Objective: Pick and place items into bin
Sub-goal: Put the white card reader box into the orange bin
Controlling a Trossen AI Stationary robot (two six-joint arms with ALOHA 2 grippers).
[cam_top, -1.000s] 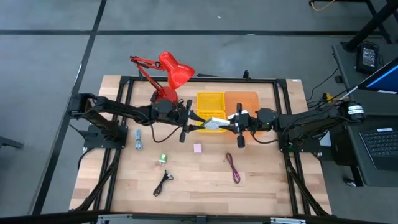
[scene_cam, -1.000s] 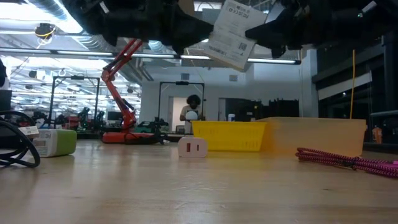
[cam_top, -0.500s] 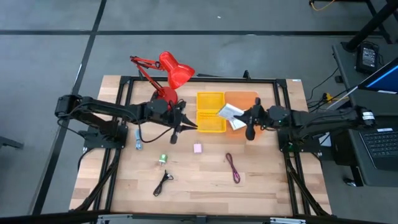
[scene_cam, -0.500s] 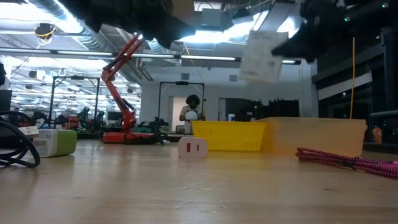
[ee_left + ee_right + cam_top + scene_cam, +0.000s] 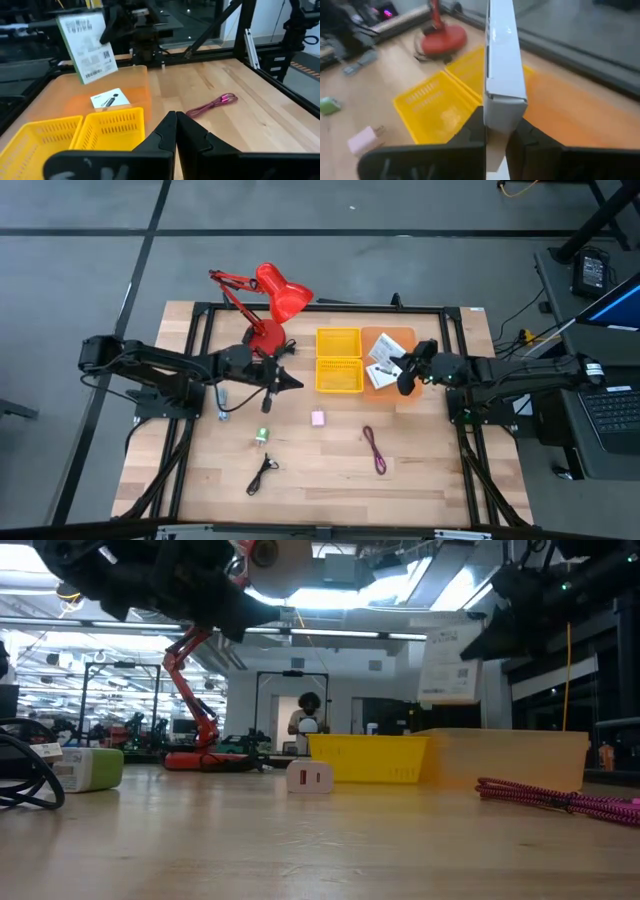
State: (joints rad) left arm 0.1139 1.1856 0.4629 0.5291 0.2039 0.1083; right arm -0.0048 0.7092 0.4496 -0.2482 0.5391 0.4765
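My right arm reaches in level, its fingers (image 5: 404, 373) clamped on a white printed packet (image 5: 447, 665), held upright above the orange bin (image 5: 396, 338). Its print isn't readable. Another packet (image 5: 109, 98) lies in that bin, below those fingers. A second ago both arms met over the yellow bin (image 5: 338, 361); my left fingers (image 5: 283, 382) have backed away, pressed together, empty.

Grey floor (image 5: 80, 270), wooden table (image 5: 320, 480), ceiling lights (image 5: 330, 632).
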